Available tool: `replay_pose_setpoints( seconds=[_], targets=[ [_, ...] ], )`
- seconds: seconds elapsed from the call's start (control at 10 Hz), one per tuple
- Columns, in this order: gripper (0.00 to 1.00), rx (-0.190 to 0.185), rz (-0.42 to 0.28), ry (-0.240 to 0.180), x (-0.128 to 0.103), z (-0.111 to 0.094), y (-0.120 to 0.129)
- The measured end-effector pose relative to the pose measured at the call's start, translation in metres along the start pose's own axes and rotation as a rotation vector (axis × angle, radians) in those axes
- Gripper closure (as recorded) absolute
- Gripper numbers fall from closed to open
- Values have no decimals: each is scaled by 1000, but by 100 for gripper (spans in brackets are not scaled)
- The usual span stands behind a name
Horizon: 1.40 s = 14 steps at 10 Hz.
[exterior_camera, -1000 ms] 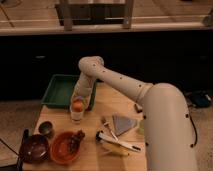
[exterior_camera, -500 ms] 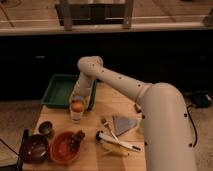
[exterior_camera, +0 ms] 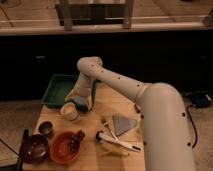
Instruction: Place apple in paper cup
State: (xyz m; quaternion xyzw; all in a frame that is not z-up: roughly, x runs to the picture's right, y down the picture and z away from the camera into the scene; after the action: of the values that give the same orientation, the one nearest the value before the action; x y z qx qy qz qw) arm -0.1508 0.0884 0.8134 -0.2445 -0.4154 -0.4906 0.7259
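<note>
Paper cup (exterior_camera: 69,111) on the table (exterior_camera: 107,103), gripper (exterior_camera: 80,103) just beside its rim, open and empty

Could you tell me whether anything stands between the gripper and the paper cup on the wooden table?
Nothing visible does. The gripper hangs right beside the pale paper cup, with no object between them. The green plastic tray lies behind both, and the small dark bowl sits nearer the camera.

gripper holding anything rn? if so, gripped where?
No. The gripper hangs low at the right side of the paper cup, beside the green tray. It is open and holds nothing.
</note>
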Motion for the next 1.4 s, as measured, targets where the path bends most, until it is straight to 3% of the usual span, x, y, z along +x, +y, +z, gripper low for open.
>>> replay_pose_setpoints(
  seconds=[1.4],
  targets=[
    [20, 27, -42, 8, -3, 2, -3]
  ],
)
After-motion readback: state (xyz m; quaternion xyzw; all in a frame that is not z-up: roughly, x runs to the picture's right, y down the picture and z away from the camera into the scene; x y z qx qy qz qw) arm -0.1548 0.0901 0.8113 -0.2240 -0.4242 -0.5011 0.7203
